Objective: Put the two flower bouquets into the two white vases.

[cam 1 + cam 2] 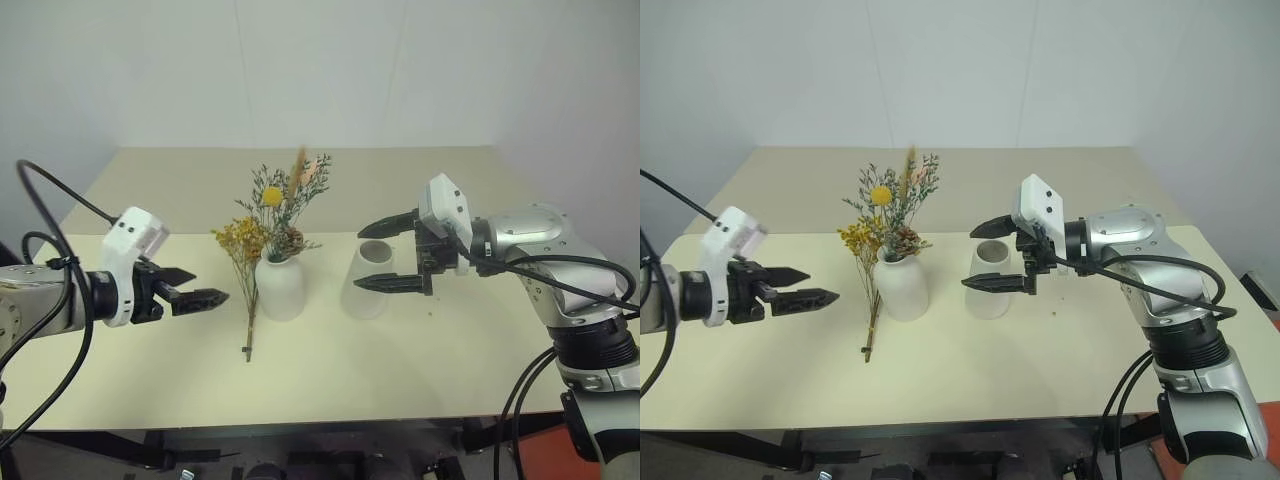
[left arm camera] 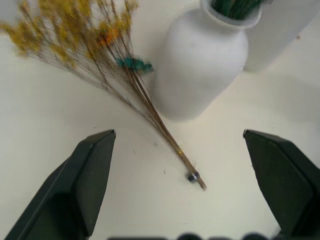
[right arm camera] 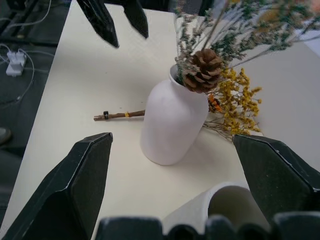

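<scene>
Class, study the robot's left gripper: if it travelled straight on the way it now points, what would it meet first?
Probably the spray of tiny yellow blossoms lying on the table; the open left gripper looks onto its thin brown stems, with the rounded white ceramic vase just beyond. Depth is uncertain.

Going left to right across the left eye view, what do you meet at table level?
Left gripper, open → yellow spray bouquet lying on the table → rounded vase holding the dried bunch → empty wide-mouthed vase → right gripper, open.
</scene>
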